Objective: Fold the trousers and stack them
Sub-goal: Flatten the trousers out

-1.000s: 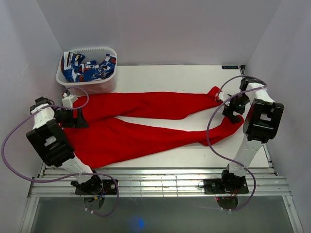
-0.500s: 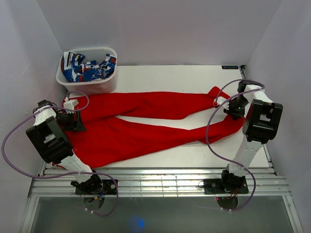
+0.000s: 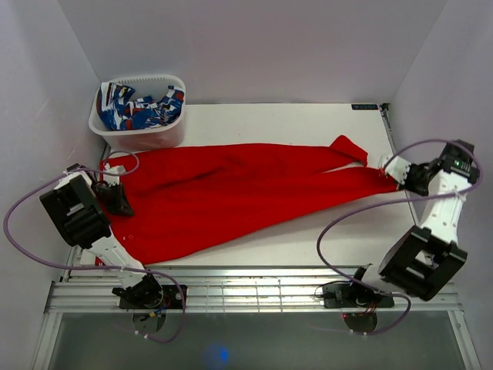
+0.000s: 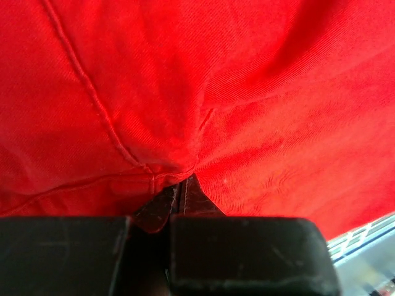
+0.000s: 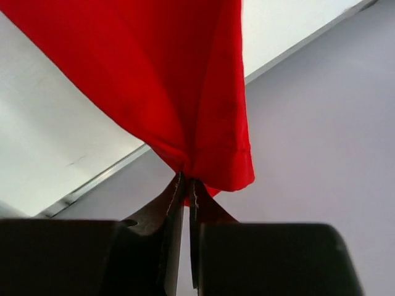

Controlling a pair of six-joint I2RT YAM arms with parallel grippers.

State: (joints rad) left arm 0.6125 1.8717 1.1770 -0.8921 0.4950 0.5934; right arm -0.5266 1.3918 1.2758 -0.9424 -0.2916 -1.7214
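Note:
The bright red trousers (image 3: 231, 193) lie stretched across the white table (image 3: 277, 119), waist at the left, legs pulled taut to the right. My left gripper (image 3: 115, 199) is shut on the waist edge of the trousers (image 4: 185, 111); in the left wrist view the red cloth bunches between the black fingertips (image 4: 162, 206). My right gripper (image 3: 400, 176) is shut on a leg hem past the table's right edge, and in the right wrist view the trousers (image 5: 179, 80) hang from its pinched fingertips (image 5: 175, 197). A second leg end (image 3: 347, 146) lies loose just behind.
A white basket (image 3: 146, 135) stands at the back left corner with blue-white-red patterned cloth (image 3: 139, 106) in it. Purple-grey walls close in on both sides. A metal rail (image 3: 246, 289) runs along the near edge between the arm bases.
Both grippers have shut on the trousers. The right arm swung out to the right past the table edge, pulling the leg taut; the two legs now lie together. The left gripper moved down toward the table.

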